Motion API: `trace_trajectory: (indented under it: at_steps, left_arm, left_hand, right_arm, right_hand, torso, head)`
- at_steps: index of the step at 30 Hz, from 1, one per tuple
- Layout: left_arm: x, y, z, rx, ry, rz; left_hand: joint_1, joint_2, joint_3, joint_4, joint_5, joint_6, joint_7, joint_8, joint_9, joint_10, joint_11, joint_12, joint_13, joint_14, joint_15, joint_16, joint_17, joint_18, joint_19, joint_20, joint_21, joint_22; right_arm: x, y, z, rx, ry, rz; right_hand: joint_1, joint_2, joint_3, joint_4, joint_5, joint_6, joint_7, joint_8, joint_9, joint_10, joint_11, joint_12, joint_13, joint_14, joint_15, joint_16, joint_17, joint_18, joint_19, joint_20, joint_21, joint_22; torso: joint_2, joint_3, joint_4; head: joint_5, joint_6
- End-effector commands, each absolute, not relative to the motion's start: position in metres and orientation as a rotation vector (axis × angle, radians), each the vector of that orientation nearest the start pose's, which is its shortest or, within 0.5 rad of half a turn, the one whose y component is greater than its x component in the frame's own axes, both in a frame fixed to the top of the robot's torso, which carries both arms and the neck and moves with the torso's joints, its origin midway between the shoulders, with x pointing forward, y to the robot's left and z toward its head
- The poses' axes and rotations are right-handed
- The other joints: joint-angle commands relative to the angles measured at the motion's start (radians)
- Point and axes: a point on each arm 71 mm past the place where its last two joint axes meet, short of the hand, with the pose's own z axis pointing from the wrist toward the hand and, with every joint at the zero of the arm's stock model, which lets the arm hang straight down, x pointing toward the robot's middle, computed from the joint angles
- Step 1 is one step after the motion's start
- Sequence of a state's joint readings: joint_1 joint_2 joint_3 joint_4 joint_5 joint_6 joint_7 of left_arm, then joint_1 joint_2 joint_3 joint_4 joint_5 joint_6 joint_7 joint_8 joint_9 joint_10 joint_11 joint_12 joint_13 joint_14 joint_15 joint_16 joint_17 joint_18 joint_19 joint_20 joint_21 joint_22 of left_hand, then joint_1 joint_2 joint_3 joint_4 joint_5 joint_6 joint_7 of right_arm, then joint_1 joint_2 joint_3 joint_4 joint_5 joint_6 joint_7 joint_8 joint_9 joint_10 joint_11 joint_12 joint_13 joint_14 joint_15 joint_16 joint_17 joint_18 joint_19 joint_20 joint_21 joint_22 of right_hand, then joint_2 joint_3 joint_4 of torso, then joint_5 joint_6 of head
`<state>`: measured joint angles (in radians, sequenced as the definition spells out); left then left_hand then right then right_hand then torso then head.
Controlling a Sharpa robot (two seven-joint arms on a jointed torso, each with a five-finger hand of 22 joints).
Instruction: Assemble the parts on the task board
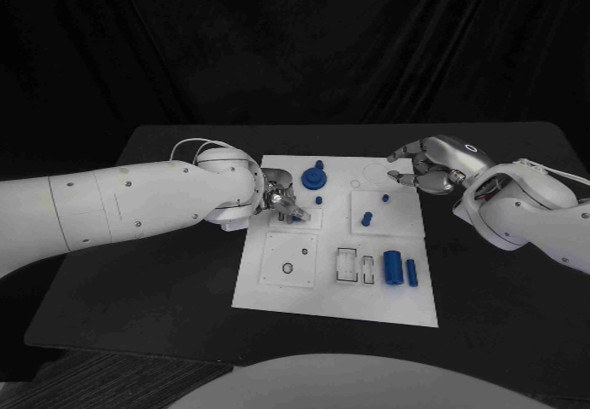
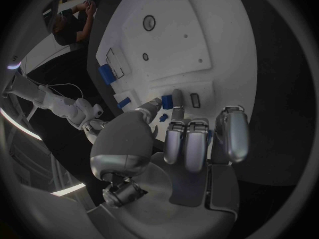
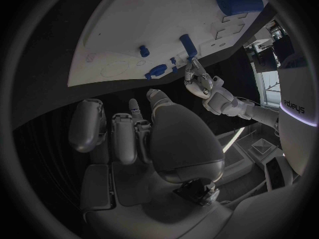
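The white task board (image 1: 332, 294) lies mid-table. My left hand (image 1: 280, 201) is over its left upper part, fingertips down at a small oblong plate (image 1: 300, 220); the left wrist view shows the left hand (image 2: 189, 138) with its fingers curled over the board (image 2: 193, 32), and whether they pinch a piece is hidden. A round blue part (image 1: 315, 177) and a small blue peg (image 1: 319, 200) lie just beyond it. My right hand (image 1: 430, 167) hovers off the board's far right corner, loosely curled and holding nothing. Other blue parts: a peg (image 1: 384, 198), a short cylinder (image 1: 367, 221), a large cylinder (image 1: 394, 266), a thin rod (image 1: 413, 273).
Two black-outlined slots (image 1: 356, 266) and a square plate with holes (image 1: 292, 256) sit on the board's near half. In the right wrist view the board (image 3: 133, 26) carries the round part (image 3: 157, 70) and the large cylinder (image 3: 239, 0). Black tabletop (image 1: 160, 290) surrounds the board.
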<state>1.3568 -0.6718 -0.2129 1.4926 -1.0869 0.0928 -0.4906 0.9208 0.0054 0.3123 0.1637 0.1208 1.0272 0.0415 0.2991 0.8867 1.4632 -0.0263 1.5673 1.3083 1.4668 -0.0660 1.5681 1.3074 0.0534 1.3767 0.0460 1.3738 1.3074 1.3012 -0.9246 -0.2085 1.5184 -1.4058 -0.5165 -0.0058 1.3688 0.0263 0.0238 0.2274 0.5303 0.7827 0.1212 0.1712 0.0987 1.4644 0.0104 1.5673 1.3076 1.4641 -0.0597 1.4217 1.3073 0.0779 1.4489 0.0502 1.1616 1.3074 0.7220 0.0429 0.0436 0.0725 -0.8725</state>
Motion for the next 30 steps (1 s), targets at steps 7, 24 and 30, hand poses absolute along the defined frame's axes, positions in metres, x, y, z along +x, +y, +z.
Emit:
trace_trajectory:
  at_steps: [7,24,30]
  left_arm:
    - [0.4836,0.147,-0.2118,0.048,2.309,-0.411]
    - [0.4887,0.1535,-0.2084,0.0,2.246,-0.446]
    - [0.4889,0.1532,-0.2089,0.01,2.254,-0.449]
  left_hand:
    - [-0.027,0.011,-0.051,0.04,-0.029,-0.009,0.007,0.004,0.022,0.108,0.008,0.004,0.262,0.104,0.007,0.003,0.263,0.012,-0.001,0.008,-0.006,0.108]
    - [0.024,0.054,-0.065,0.052,0.033,-0.009,-0.005,0.04,0.075,0.108,-0.002,0.004,0.262,0.104,-0.001,0.003,0.263,0.009,0.014,0.001,0.0,0.121]
    - [0.071,0.053,-0.06,0.022,0.045,-0.017,-0.007,0.046,0.088,0.108,-0.004,0.004,0.262,0.104,-0.003,0.003,0.263,0.009,0.014,-0.001,-0.002,0.123]
  right_arm:
    - [0.48,-0.2447,-0.1827,-0.136,1.527,0.608]
    - [0.4797,-0.2462,-0.1829,-0.136,1.529,0.606]
    - [0.4798,-0.246,-0.183,-0.136,1.529,0.606]
  right_hand:
    - [0.011,0.001,0.006,-0.002,0.007,0.006,0.0,-0.007,-0.001,0.106,0.007,0.004,0.263,0.073,0.007,-0.005,0.116,0.004,-0.002,0.004,-0.001,0.154]
    - [0.012,0.001,0.007,-0.002,0.009,0.006,0.001,-0.007,-0.001,0.106,0.007,0.004,0.263,0.073,0.007,-0.006,0.116,0.004,-0.002,0.004,-0.002,0.154]
    - [0.012,0.001,0.007,-0.002,0.009,0.006,0.001,-0.007,-0.001,0.106,0.007,0.004,0.263,0.073,0.007,-0.006,0.116,0.004,-0.002,0.004,-0.002,0.154]
  torso:
    - [0.0,-0.0001,0.0005]
    - [0.0,-0.0001,0.0004]
    - [0.0,0.0001,0.0004]
  head:
    - [0.002,0.0]
    - [0.003,0.0]
    - [0.005,0.0]
